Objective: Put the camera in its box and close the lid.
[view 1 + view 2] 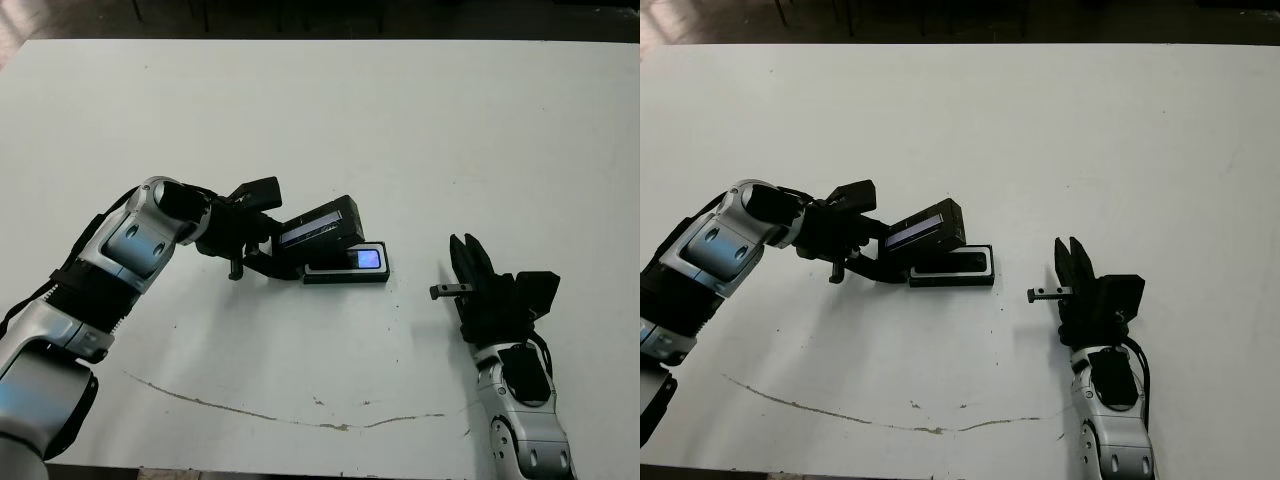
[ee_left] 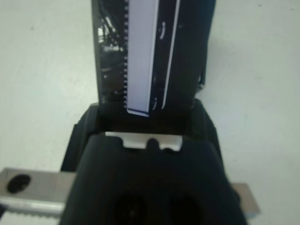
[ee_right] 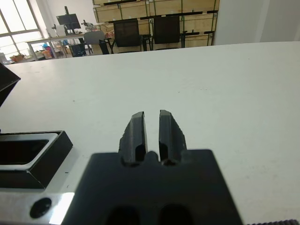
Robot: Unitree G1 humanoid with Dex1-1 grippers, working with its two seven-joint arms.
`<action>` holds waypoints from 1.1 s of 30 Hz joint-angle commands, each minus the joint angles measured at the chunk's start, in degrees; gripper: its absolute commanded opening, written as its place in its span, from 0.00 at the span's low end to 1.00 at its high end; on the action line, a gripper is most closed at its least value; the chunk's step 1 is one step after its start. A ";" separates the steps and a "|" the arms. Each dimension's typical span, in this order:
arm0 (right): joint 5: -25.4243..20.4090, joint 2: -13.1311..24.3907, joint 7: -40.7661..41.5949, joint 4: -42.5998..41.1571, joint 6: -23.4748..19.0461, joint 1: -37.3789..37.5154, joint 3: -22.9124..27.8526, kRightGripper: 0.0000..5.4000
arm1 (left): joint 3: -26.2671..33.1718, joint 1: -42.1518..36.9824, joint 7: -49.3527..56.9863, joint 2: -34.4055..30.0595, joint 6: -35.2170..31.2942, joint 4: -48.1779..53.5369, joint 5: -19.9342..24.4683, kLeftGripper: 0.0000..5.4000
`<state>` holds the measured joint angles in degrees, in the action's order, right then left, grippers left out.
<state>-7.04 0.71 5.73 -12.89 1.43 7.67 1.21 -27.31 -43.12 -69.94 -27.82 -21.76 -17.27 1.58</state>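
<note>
The lid is grasped by the left claw and is held tilted over the box, where the camera is lying. The right claw is open and empty, well apart on the surface.

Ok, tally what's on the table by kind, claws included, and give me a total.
Camera: 1, lying in the box, the camera
Box: 1, the box
Lid: 1, the lid, tilted, held in the left claw
Claws: 2, left claw and right claw, the right one empty
Total: 5
</note>
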 commanded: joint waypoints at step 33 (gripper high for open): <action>0.56 0.52 0.24 0.17 -1.08 1.71 -0.25 0.00 | -4.51 3.89 -2.51 -0.24 -6.49 7.88 -3.13 0.32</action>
<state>-6.80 0.85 6.33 -12.92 1.86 8.29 1.00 -29.69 -42.23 -72.33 -28.66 -27.46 -8.53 -0.69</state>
